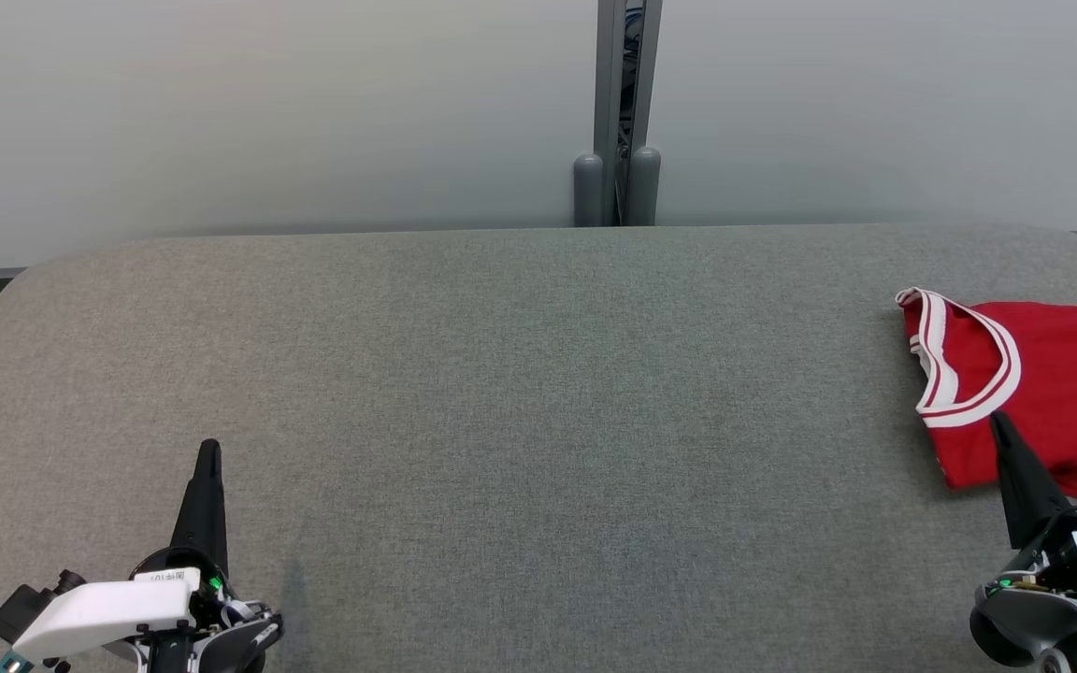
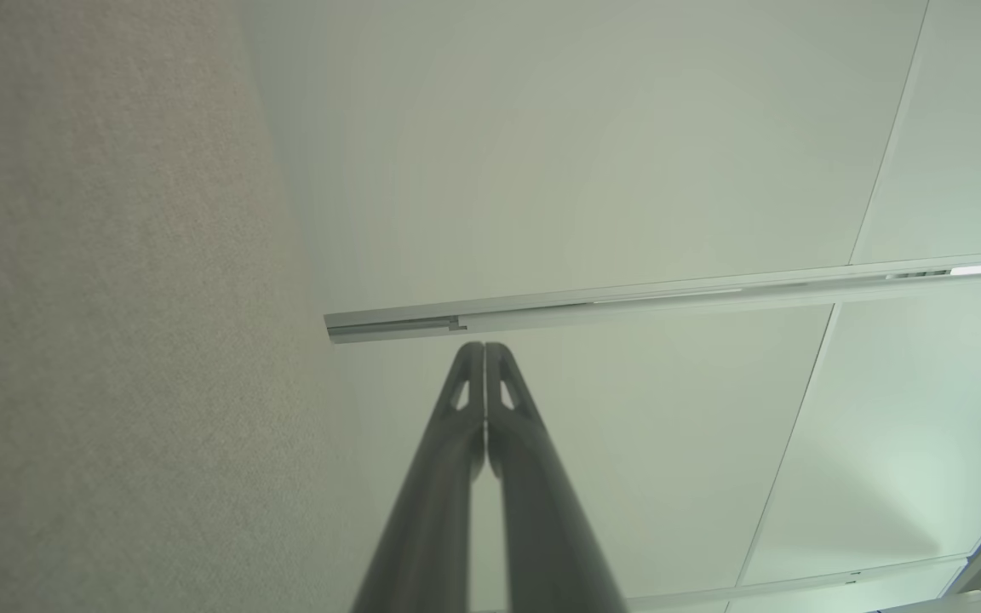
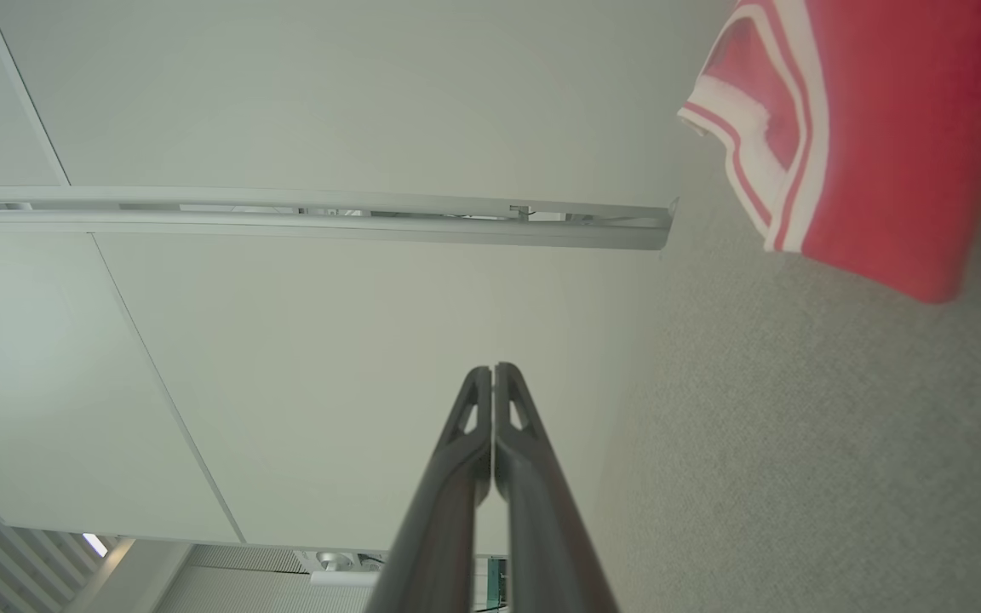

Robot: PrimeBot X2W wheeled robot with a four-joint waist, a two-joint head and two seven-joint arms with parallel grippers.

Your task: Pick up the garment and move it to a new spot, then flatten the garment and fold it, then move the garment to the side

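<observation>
Red jersey (image 1: 1053, 374) — just ahead of my right gripper (image 1: 998, 420), extending rightward; left gripper (image 1: 209, 448) well apart — both pressed together, empty.

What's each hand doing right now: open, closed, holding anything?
Left hand: closed, holding nothing.
Right hand: closed, holding nothing; the red jersey lies ungripped nearby.

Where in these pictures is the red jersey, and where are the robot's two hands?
red jersey (image 1: 1053, 374): head view, plain red cloth beside the collar trim.
left hand (image 1: 209, 447): head view, tip of its closed fingers.
right hand (image 1: 998, 419): head view, tip of its closed fingers.
</observation>
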